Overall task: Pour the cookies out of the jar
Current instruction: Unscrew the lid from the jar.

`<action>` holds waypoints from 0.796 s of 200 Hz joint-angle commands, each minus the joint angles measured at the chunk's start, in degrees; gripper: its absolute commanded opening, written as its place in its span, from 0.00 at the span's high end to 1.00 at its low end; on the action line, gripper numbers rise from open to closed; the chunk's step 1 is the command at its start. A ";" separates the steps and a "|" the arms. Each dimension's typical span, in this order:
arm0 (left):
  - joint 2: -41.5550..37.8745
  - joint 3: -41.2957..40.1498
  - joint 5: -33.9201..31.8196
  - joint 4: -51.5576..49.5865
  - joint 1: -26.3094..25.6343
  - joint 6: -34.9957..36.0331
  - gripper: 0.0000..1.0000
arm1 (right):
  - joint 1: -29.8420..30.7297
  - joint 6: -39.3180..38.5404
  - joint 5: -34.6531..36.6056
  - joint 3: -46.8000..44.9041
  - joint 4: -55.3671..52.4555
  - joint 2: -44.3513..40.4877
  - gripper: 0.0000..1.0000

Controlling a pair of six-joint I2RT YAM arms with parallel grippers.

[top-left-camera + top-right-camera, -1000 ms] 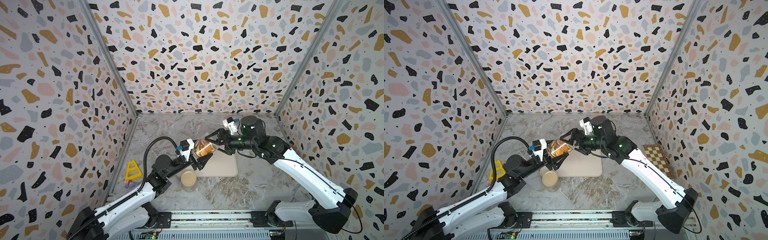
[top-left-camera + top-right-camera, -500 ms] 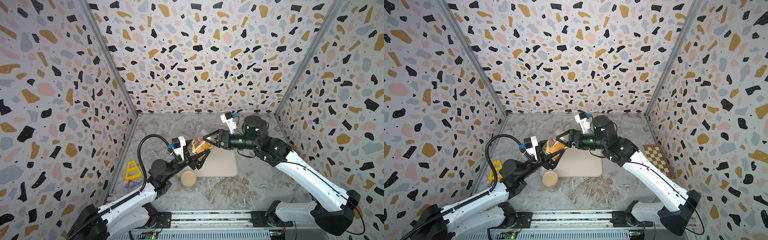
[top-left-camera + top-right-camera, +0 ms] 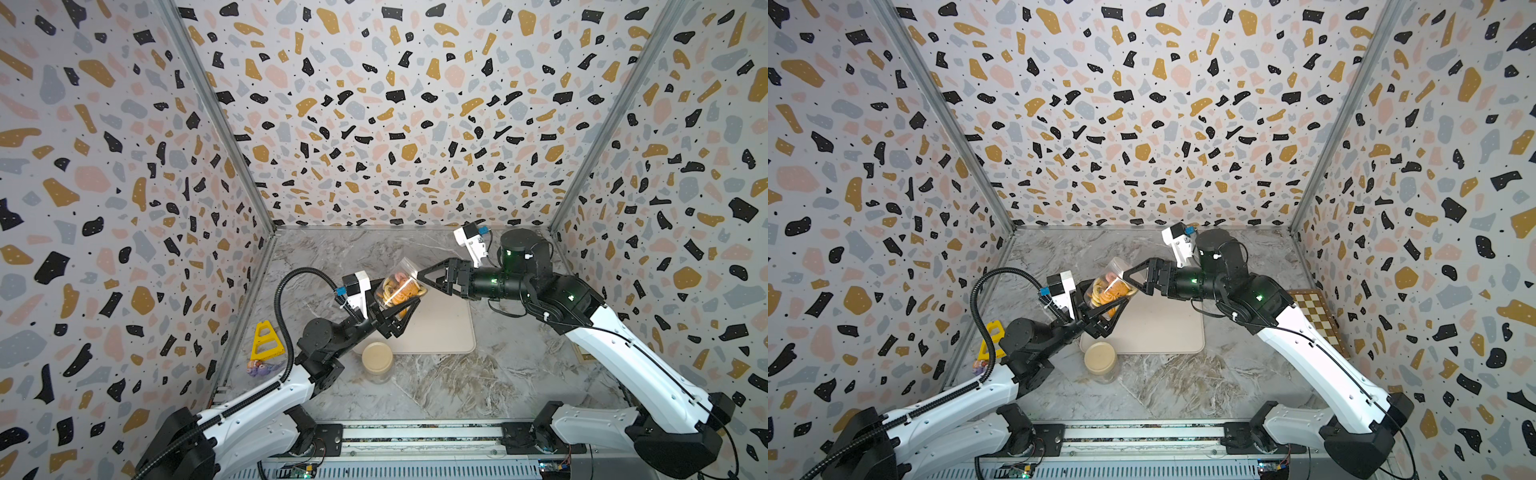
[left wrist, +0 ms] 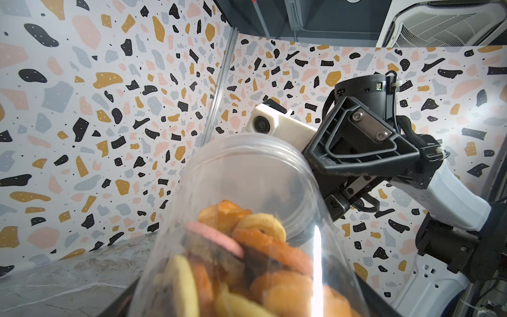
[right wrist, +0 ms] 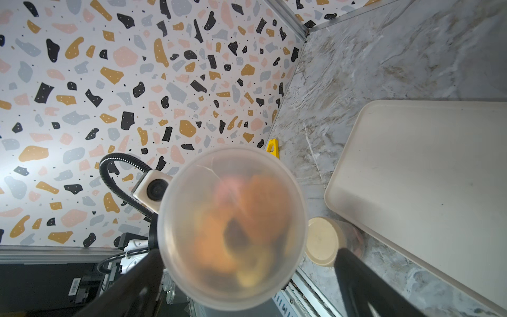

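The left gripper, clamped on a clear plastic jar, holds it in the air above the left side of a beige tray, with the cookies all inside. The right gripper straddles the jar's neck, jaws spread. The jar's long axis slants, mouth up toward the far right. Pouring has not begun. The next move looks to be closing the right gripper.

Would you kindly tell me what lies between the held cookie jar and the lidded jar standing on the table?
In both top views the left gripper, shut on the cookie jar, fills that stretch; the lidded jar stands just beyond its black body.
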 commanded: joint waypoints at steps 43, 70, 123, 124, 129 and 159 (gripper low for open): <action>-0.56 4.10 2.63 -3.31 -0.30 10.31 1.00 | -1.83 5.20 -2.16 3.54 -5.63 -2.11 0.01; -1.53 3.23 3.19 -4.45 -0.30 14.31 1.00 | -3.38 8.51 -2.69 4.67 -7.92 -0.97 0.01; -1.96 3.42 5.10 -10.10 -0.23 20.38 1.00 | -4.41 12.39 -3.99 4.86 -8.64 2.36 0.01; -1.99 3.41 5.11 -10.10 -0.26 20.43 1.00 | -4.44 12.38 -3.98 4.83 -8.63 2.38 0.01; -2.00 3.41 5.19 -10.03 -0.25 20.54 1.00 | -4.39 12.49 -3.91 4.64 -8.48 2.60 0.01; -1.72 3.58 5.37 -10.10 -0.30 20.78 1.00 | -3.64 13.51 -4.13 3.20 -7.73 3.45 0.01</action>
